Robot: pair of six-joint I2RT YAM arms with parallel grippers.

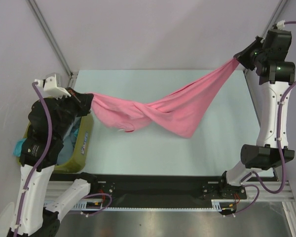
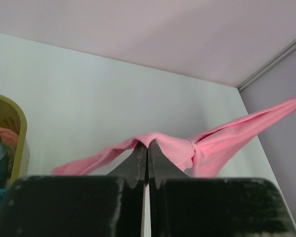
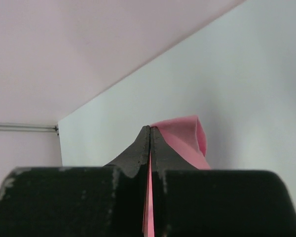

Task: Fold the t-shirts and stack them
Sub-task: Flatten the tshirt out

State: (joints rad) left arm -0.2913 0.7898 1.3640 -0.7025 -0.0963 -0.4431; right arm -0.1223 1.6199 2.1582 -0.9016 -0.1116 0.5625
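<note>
We've got the pink t-shirt (image 1: pixel 172 111) strung out between both arms above the table (image 1: pixel 153 158), sagging like a hammock. The left gripper (image 1: pixel 88 101) sits at about 9 o'clock in the top view, pinched tight on one end of the cloth. The right gripper (image 1: pixel 236 60) is up at about 2 o'clock, clamped on the other end (both wrist cams show the fingers pressed together with pink fabric nipped at the tips). The shirt is twisted around its middle, and its lowest fold droops toward 6 o'clock. We can't tell whether that fold touches the table. The olive-green bin (image 1: pixel 85 145) sits at about 8 o'clock, right under the left arm. A teal shirt (image 1: pixel 19 147) spills over its 9 o'clock rim, and there's some grey-blue cloth (image 1: pixel 71 143) inside.
</note>
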